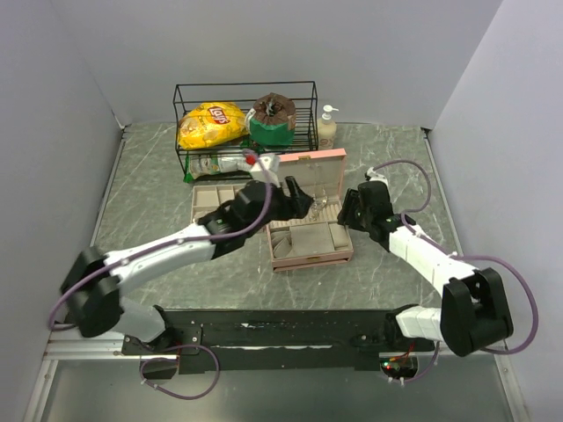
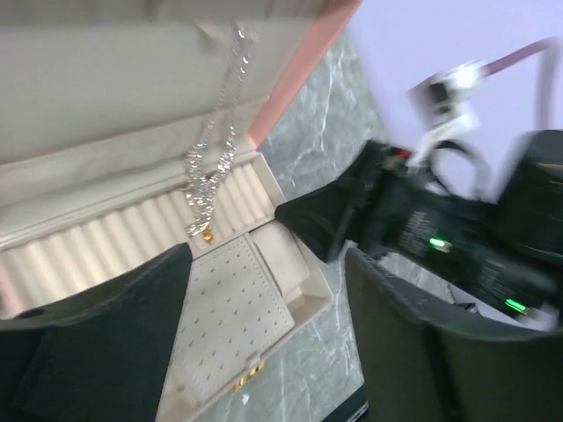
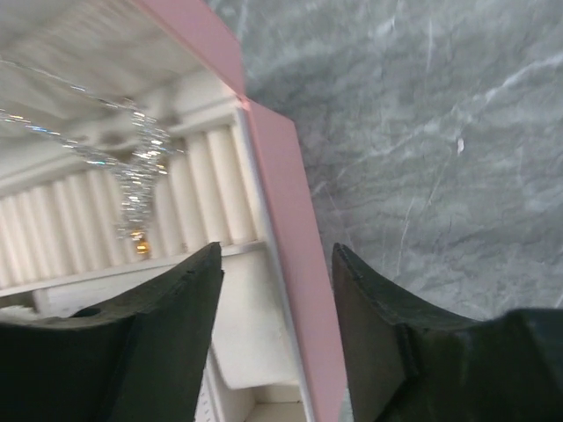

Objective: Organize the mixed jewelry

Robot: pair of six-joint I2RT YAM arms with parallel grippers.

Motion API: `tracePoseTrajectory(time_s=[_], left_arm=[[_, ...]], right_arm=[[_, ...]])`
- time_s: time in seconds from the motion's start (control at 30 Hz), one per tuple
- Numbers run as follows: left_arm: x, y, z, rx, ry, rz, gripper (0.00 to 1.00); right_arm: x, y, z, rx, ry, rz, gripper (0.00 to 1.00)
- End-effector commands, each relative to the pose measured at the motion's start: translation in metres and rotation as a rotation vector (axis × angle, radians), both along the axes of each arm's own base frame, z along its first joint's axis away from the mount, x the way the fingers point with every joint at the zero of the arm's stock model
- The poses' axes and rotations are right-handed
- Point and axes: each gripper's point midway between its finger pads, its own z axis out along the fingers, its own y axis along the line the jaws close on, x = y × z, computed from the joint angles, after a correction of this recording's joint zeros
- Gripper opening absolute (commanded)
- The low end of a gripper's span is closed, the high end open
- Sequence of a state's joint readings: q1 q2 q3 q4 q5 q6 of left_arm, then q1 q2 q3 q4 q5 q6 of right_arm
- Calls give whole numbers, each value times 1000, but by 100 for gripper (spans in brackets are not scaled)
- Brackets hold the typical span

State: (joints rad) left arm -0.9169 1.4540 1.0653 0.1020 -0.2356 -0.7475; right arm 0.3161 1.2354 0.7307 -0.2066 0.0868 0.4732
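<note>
The left gripper (image 2: pixel 268 257) is open and empty. The right gripper (image 3: pixel 274 255) is open over the pink box (image 3: pixel 280 176) rim, near the silver chain (image 3: pixel 136 176).

A grey-green marbled table (image 1: pixel 149 176) carries everything. An open pink box (image 1: pixel 312 262) lies on it right under the jaws of the left gripper (image 1: pixel 299 198). The box's right wall (image 3: pixel 290 220) runs below the gap between the jaws of the right gripper (image 1: pixel 348 211). A beige tray (image 1: pixel 211 195) sits just left of the left jaws, touching or nearly touching the box. A bottle (image 1: pixel 224 163) lies on its side beyond the tray. Farther beyond both pairs of jaws stands a black wire basket (image 1: pixel 246 85), with a pump bottle (image 1: pixel 327 127) just to its right. Bare table (image 3: pixel 440 132) spreads right of the right jaws.
</note>
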Motion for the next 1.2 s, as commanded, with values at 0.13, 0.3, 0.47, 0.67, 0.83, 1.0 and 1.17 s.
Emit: tracePoseTrajectory(time_s=[0.13, 0.3, 0.47, 0.67, 0.83, 1.0, 1.17], left_arm=[[-25, 88, 36, 52, -99, 156, 91], [-41, 120, 33, 71, -102, 190, 96], [-52, 139, 20, 111, -86, 207, 96], [-57, 148, 14, 142, -89, 202, 96], [-58, 151, 17, 162, -119, 193, 96], [-58, 148, 22, 181, -144, 159, 96], [-59, 144, 19, 196, -143, 132, 96]], right_arm=[[10, -3, -16, -46, 64, 15, 45], [8, 0, -24, -62, 100, 55, 24], [3, -1, -35, -95, 147, 84, 23], [-9, -1, -41, -132, 205, 153, 6], [-22, 9, -33, -123, 199, 233, 3], [-40, 17, -29, -132, 210, 334, 0], [-54, 16, -25, -197, 216, 397, 0]])
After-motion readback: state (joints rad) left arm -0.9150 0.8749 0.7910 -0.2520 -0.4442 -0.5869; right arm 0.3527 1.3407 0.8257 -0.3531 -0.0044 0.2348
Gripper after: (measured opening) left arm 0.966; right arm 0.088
